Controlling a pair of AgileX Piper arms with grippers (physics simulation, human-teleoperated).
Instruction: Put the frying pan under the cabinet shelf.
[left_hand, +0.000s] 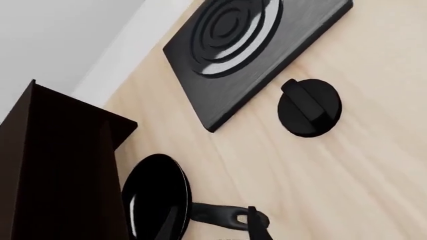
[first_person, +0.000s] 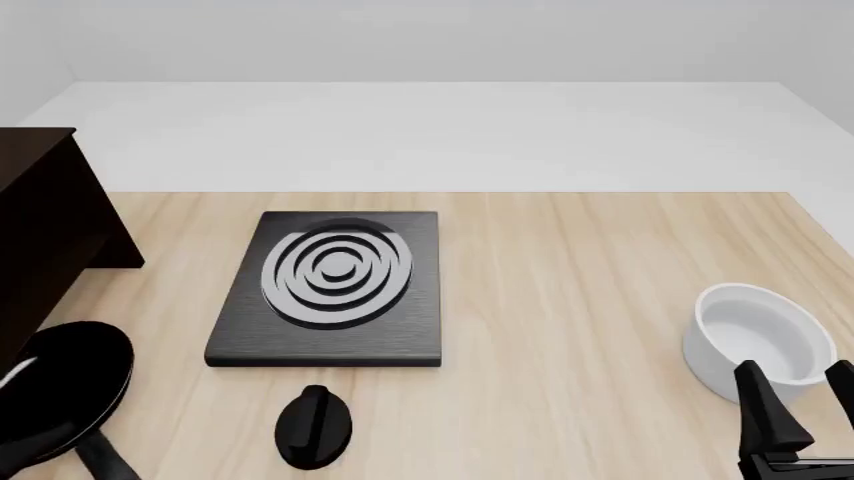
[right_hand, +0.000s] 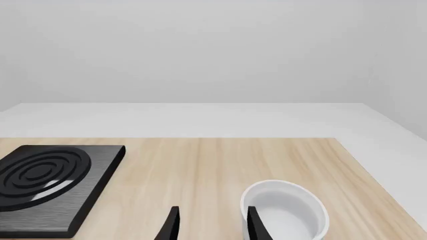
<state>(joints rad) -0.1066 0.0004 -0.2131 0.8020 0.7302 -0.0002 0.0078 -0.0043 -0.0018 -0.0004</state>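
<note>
The frying pan (first_person: 60, 390) lies on the table at the near left, right beside the dark brown cabinet shelf (first_person: 47, 230). Its handle (first_person: 100, 458) points toward the near edge. In the left wrist view the pan (left_hand: 157, 197) sits next to the cabinet (left_hand: 57, 170). My left gripper (left_hand: 212, 226) is open, with one finger in front of the pan's bowl and the other at the handle's end (left_hand: 230, 216); I cannot tell if it touches. It is out of the front view. My right gripper (first_person: 802, 405) is open and empty beside the white bowl (first_person: 758, 335).
A square black stove plate (first_person: 334, 290) with silver rings lies mid-table, with a small black round knob (first_person: 314, 425) in front of it. The white bowl also shows in the right wrist view (right_hand: 287, 215), just beyond my right fingertips (right_hand: 257, 227).
</note>
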